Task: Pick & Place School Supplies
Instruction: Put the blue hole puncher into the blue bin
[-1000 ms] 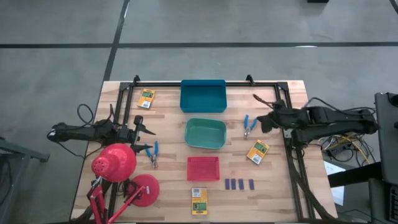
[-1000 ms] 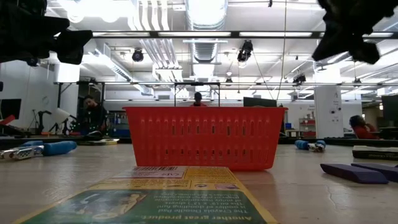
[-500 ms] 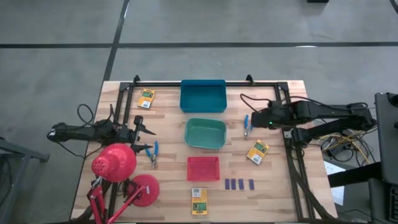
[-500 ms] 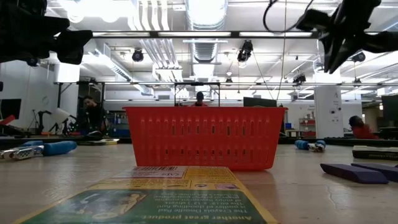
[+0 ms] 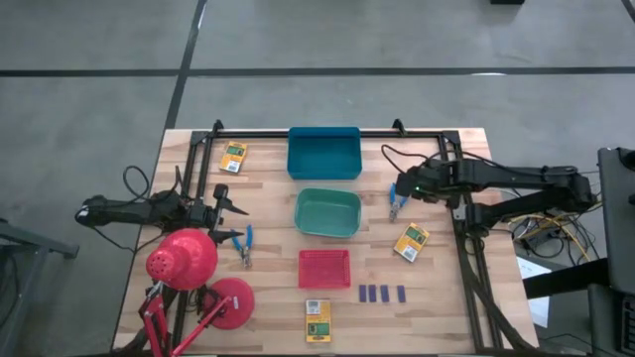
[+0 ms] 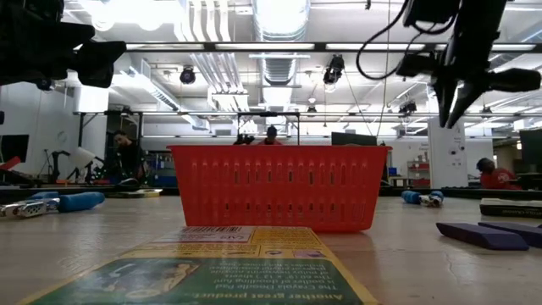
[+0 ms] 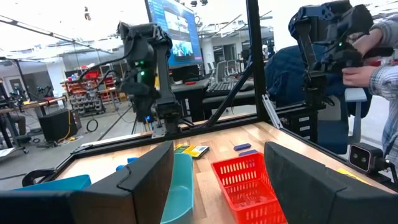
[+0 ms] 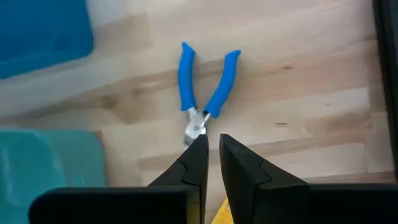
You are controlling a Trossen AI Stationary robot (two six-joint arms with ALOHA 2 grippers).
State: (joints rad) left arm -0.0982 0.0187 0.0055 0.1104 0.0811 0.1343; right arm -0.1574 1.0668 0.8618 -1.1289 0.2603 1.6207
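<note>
My right gripper hangs shut, pointing down, over a blue-handled scissor-like tool that lies flat on the table right of the green tray; the low view shows the gripper well above the tabletop. A second such tool lies near the lamp. Yellow-and-green boxes lie at the far left, the right and the near edge. Several dark blue blocks lie in a row near the front. My left gripper waits open at the left.
A blue tray, a green tray and a red basket tray stand in a line down the table's middle. A red desk lamp stands at the near left. A black frame borders the far edge.
My right gripper has swung toward the table's left, over the blue-handled tool beside the green tray, and has come down somewhat. It has tipped from slanting to pointing steeply down and has rolled about its own axis. It stays shut.
</note>
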